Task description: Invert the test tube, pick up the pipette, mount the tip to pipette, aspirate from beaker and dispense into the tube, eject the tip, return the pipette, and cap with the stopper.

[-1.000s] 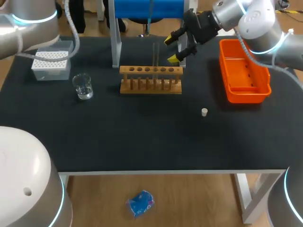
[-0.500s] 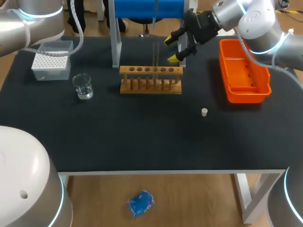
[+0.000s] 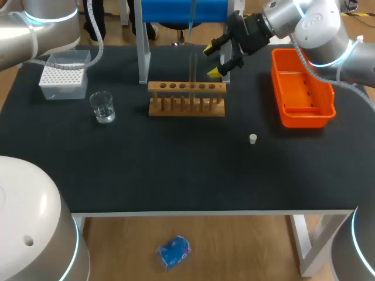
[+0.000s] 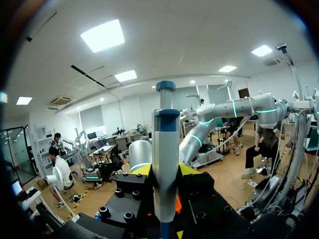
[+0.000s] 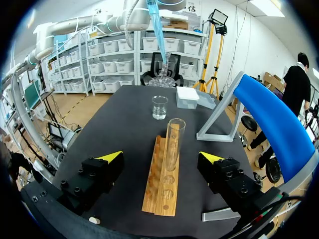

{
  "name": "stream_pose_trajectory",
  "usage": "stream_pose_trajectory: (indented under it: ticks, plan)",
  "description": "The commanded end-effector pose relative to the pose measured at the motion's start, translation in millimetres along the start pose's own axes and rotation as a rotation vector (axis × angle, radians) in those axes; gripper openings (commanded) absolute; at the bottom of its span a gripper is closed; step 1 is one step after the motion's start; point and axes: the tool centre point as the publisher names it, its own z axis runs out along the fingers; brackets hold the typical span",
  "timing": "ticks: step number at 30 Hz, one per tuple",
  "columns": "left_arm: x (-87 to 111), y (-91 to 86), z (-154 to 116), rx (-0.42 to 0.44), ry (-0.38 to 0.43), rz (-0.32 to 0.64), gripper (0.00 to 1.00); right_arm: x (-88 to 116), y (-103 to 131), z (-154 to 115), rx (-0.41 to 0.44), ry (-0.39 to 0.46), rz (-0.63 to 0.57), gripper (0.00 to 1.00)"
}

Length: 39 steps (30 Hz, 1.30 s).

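Observation:
My left gripper [image 4: 165, 172] is shut on the blue and grey pipette [image 4: 165, 149], which stands upright between its yellow fingertips. The pipette's thin lower end [image 3: 191, 19] hangs high over the table's back edge, and shows above the beaker in the right wrist view [image 5: 156, 27]. A clear test tube [image 3: 193, 67] stands upright in the wooden rack [image 3: 186, 99]. My right gripper [image 3: 218, 58] is open just right of the tube, and its wrist view shows the tube [image 5: 173, 142] ahead, between the spread fingers. A small white stopper [image 3: 252, 139] lies on the mat.
A glass beaker [image 3: 103, 107] stands left of the rack, with the white tip box [image 3: 61, 75] behind it. A grey and blue stand [image 3: 143, 44] rises behind the rack. An orange tray [image 3: 302, 88] sits at the right, under my right arm.
My left arm has moved only a little, and the pipette's lower end has shifted slightly right. The right arm has kept still.

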Motion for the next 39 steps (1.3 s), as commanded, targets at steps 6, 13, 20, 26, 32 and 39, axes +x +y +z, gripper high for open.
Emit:
stream_pose_trajectory:
  ticks: [6, 13, 20, 26, 32, 39]
  plan:
    - [-12.7, 16.8, 5, 0.034, 0.03, -0.016, 0.0, 0, 0, -1, 0.003, 0.001, 0.0, 1.0]
    - [-17.7, 31.5, 6, 0.056, 0.035, -0.045, 0.0, 0, 0, -1, 0.003, 0.001, 0.0, 1.0]
    - [-22.7, 42.6, 5, 0.072, 0.039, -0.063, 0.0, 0, 0, -1, 0.003, 0.001, 0.0, 1.0]
    - [-25.2, 52.5, 3, 0.081, 0.039, -0.079, 0.0, 0, 0, -1, 0.003, 0.001, 0.0, 1.0]
    - [-27.7, 57.5, 1, 0.085, 0.035, -0.085, 0.0, 0, 0, -1, 0.003, 0.001, 0.0, 1.0]
    - [-31.1, 63.4, -2, 0.077, 0.029, -0.09, 0.0, 0, 0, -1, 0.003, 0.001, 0.0, 1.0]
